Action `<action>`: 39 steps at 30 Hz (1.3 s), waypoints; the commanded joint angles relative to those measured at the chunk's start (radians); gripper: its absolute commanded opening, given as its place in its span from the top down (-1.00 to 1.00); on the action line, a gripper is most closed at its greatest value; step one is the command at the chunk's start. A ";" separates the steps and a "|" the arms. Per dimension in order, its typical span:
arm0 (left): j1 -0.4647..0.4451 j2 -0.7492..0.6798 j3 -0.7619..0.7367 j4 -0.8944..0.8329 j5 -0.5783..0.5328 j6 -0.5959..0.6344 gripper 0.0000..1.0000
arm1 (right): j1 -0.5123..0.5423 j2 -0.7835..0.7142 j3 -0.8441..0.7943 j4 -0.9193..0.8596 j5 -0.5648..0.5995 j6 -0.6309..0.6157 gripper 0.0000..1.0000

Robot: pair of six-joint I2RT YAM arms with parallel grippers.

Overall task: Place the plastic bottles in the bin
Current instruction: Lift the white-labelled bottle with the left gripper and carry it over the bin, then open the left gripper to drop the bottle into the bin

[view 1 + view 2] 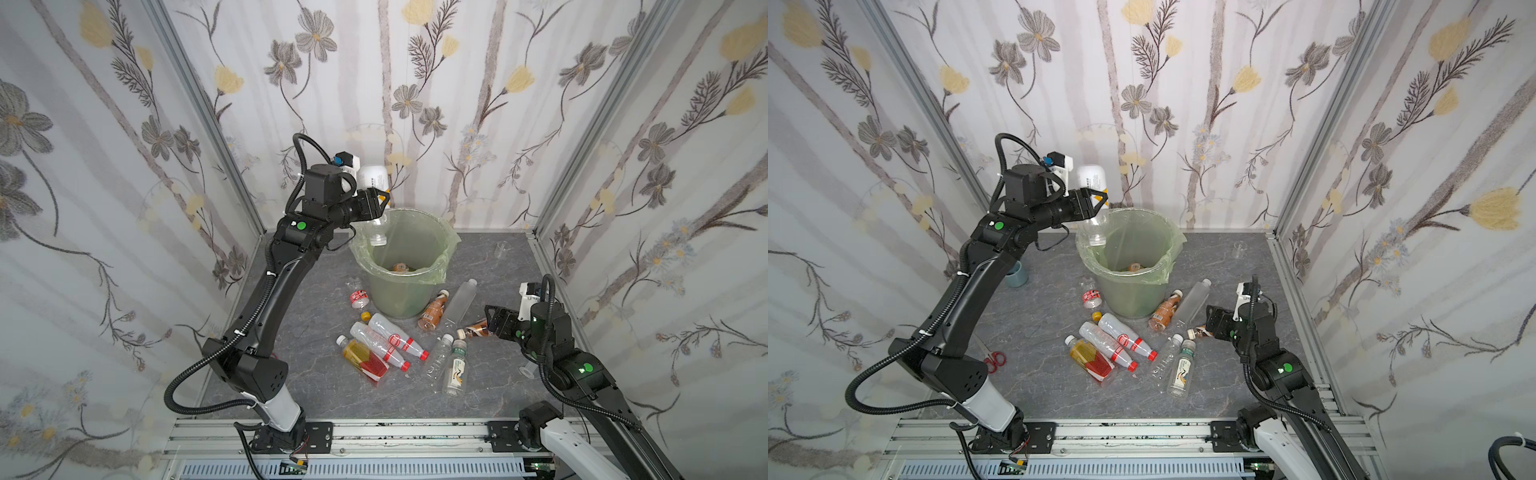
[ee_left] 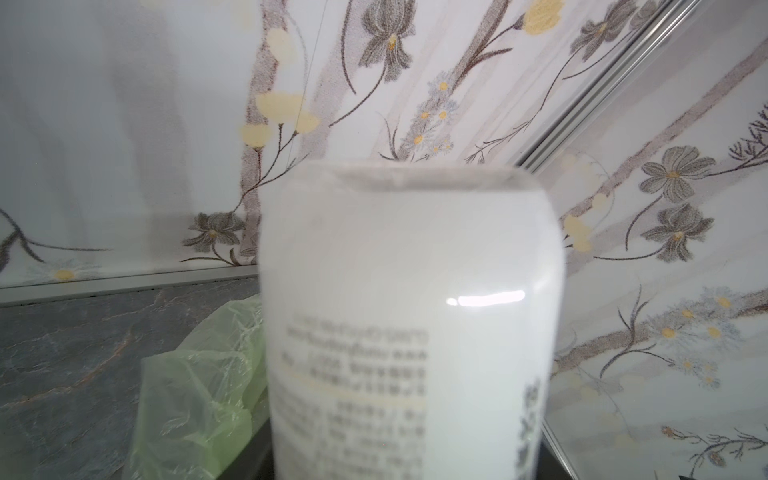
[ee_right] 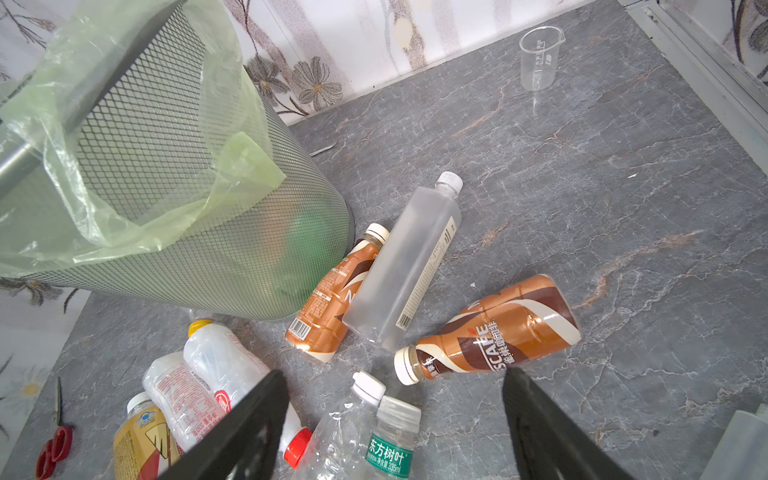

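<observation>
My left gripper (image 1: 380,202) is shut on a white-labelled bottle (image 1: 372,178) (image 2: 407,311), held neck-down over the back-left rim of the bin (image 1: 415,286) (image 3: 208,249). An orange-brown bottle (image 1: 401,267) lies inside the bin. My right gripper (image 1: 490,318) (image 3: 395,419) hangs open and empty just above the floor, beside a lying brown coffee bottle (image 1: 476,330) (image 3: 494,332). Several more plastic bottles lie in front of the bin: a second brown one (image 1: 433,311), a frosted one (image 1: 461,301), red-capped clear ones (image 1: 390,340), an orange one (image 1: 363,357) and a green-labelled one (image 1: 457,365).
A small clear beaker (image 1: 501,248) stands at the back right. A blue-grey cup (image 1: 1017,274) sits behind the left arm, and red scissors (image 1: 994,359) lie by that arm. Flowered walls close in three sides; a metal rail runs along the front.
</observation>
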 commanded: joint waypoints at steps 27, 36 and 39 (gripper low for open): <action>-0.087 0.084 -0.104 0.022 -0.235 0.142 -0.36 | 0.000 -0.047 -0.063 0.024 0.017 0.026 -0.64; -0.087 0.018 -0.209 0.021 -0.211 0.118 -0.50 | 0.000 -0.034 -0.065 0.032 0.007 0.026 -0.64; -0.087 -0.004 -0.241 0.022 -0.227 0.111 -0.58 | 0.001 -0.033 -0.061 0.033 0.002 0.027 -0.64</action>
